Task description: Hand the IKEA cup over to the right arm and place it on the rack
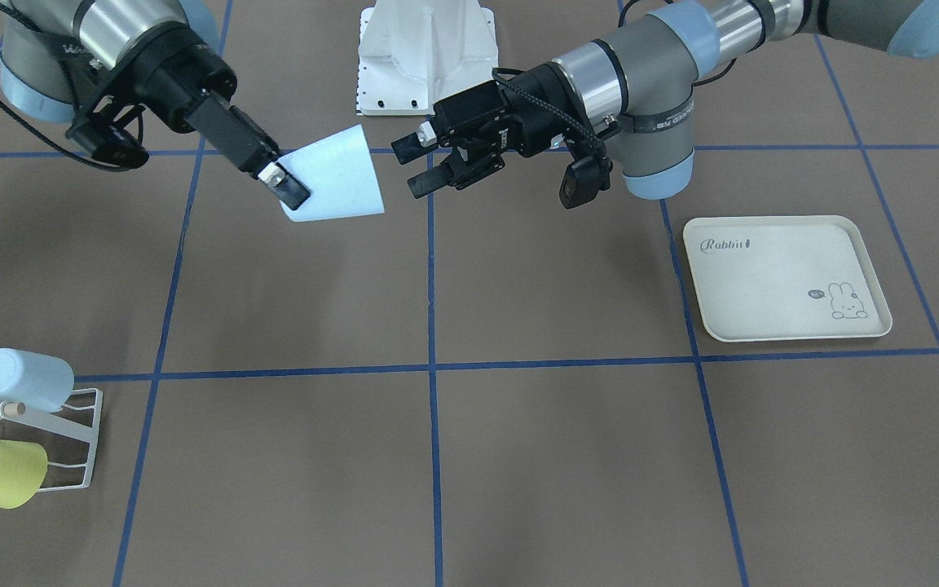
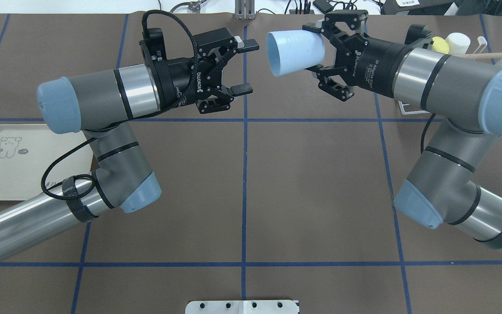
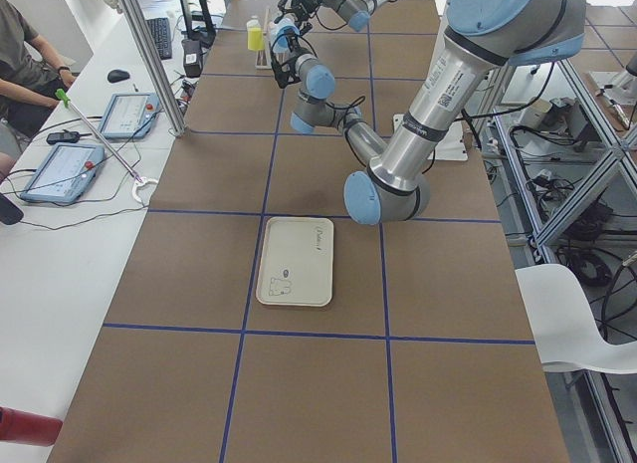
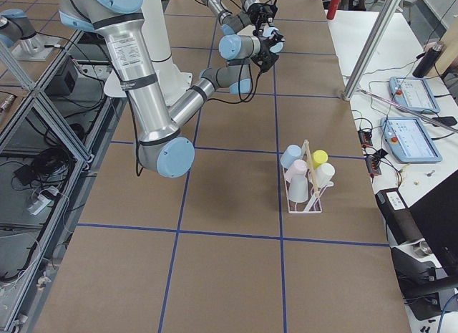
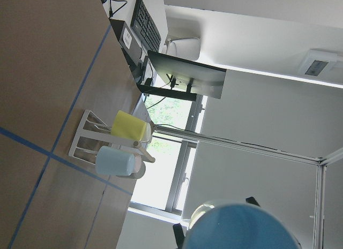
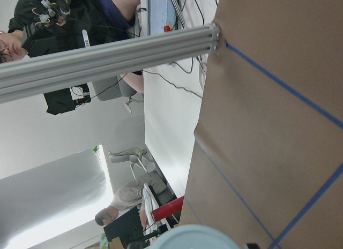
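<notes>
The IKEA cup (image 2: 294, 52) is light blue and lies sideways in the air, its mouth facing my left arm. My right gripper (image 2: 320, 50) is shut on its narrow base end; the front-facing view shows the cup (image 1: 335, 175) and that gripper (image 1: 290, 183) on its left side. A short gap away, my left gripper (image 2: 246, 66) is open, its fingertips just short of the rim and touching nothing; the front-facing view has it (image 1: 408, 167) right of the cup. The white wire rack (image 1: 70, 440) stands at the table's right end and carries several cups (image 4: 304, 172).
A cream rabbit-print tray (image 1: 787, 277) (image 2: 11, 161) lies flat by my left arm's elbow. A white mounting plate (image 1: 425, 53) sits at the robot's base. Beside the table are a metal post (image 4: 372, 39), tablets and a seated person (image 3: 20, 55).
</notes>
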Controlling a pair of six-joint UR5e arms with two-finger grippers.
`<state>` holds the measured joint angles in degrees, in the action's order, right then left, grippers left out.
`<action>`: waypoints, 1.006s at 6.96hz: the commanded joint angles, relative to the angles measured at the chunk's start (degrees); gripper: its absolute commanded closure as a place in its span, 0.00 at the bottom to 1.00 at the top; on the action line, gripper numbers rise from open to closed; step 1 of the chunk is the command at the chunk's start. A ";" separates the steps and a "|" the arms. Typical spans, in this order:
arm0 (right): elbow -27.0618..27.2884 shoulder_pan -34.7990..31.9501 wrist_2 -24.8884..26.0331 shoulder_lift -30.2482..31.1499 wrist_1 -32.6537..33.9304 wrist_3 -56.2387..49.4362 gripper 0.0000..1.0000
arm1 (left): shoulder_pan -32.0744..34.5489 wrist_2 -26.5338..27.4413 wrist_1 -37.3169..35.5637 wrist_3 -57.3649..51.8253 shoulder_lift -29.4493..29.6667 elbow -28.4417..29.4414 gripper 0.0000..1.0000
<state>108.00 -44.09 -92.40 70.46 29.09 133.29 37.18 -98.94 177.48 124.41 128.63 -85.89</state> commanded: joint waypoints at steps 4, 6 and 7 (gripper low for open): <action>-13.65 -18.63 0.82 3.55 7.39 -52.70 1.00 | -0.18 0.06 -0.38 -1.54 -1.27 0.28 0.01; -22.61 -26.28 1.61 2.94 7.04 -70.55 1.00 | -0.26 0.07 -0.38 -1.45 -1.27 0.72 0.01; -25.18 -27.36 1.61 2.41 6.95 -74.80 1.00 | -0.26 0.15 -0.38 -1.45 -1.27 0.72 0.01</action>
<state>86.84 -68.87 -90.87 73.39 36.18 65.75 36.94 -98.86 177.10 122.95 127.36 -85.27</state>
